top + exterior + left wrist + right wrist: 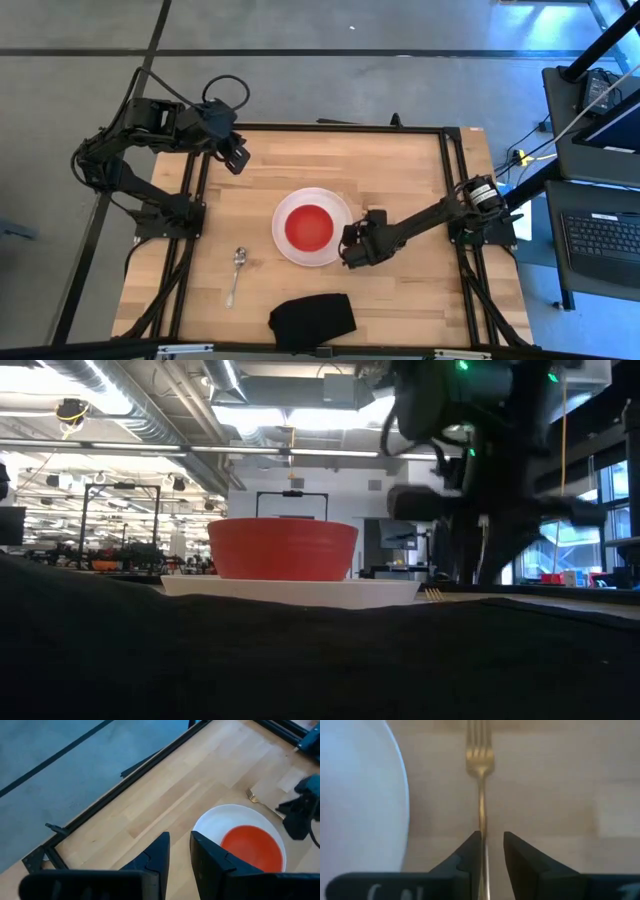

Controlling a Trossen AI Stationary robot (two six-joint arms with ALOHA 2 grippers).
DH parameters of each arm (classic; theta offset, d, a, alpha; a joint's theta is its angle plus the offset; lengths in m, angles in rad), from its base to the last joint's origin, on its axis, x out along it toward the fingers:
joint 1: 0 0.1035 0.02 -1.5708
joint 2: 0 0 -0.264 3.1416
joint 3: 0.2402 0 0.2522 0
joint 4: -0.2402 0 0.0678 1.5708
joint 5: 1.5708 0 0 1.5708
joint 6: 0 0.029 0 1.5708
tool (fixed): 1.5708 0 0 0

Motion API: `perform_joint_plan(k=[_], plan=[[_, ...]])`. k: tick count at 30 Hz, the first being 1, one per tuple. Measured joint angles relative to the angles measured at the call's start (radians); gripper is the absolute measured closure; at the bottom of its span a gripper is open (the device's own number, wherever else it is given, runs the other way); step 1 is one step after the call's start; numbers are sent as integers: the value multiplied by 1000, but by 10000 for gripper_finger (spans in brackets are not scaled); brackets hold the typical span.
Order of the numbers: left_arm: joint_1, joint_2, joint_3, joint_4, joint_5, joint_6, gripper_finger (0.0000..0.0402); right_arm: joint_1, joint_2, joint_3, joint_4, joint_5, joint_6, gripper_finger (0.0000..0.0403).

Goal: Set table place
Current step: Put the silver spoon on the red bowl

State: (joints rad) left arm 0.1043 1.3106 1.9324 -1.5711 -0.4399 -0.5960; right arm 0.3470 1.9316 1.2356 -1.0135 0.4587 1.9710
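A round white plate (pixel 338 215) lies mid-table with a red bowl (pixel 308 228) on it; both also show in the low view (pixel 283 548). A slim fork (pixel 480 755) lies flat on the wood just right of the plate, tines toward the far edge (pixel 252 796). My right gripper (pixel 352 248) is low over the fork's handle. It is slightly open, one finger on each side of the handle (pixel 483 820). A silver spoon (pixel 237 272) lies left of the plate. My left gripper (pixel 236 155) waits above the far left of the table, slightly open and empty. My right gripper stands astride the fork's handle (pixel 483 832), with its fingers pointing along it. The handle lies close against one finger (pixel 470 852), with a gap to the other. I cannot tell whether that finger touches it. The fork lies on the table.
A black folded cloth (pixel 313 318) lies at the near edge and fills the bottom of the low view (pixel 300 660). The black frame (pixel 450 180) runs round the tabletop. Bare wood shows far of the plate and at the right.
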Motion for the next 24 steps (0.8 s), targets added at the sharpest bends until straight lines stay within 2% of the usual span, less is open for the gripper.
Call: perform_joint_plan(k=[5,10,12,15,18,20,24], plan=[[-1,-10,0,0,14,4,333,-8,-82,136,-231,71,-20,318],[-11,-45,0,0,14,-15,333,-21,-186,324,-430,168,-124,318],[-22,-57,0,0,12,-48,333,-24,-228,414,-486,249,-177,318],[-56,-81,-15,4,7,-117,333,-27,-290,540,-517,434,-282,318],[-120,-113,-103,1,-14,-226,333,-28,-343,651,-500,607,-458,318],[-164,-135,-196,1,-18,-316,333,-29,-369,720,-482,681,-591,318],[-259,-169,-397,1,-12,-545,333,-28,-398,820,-457,704,-837,318]])
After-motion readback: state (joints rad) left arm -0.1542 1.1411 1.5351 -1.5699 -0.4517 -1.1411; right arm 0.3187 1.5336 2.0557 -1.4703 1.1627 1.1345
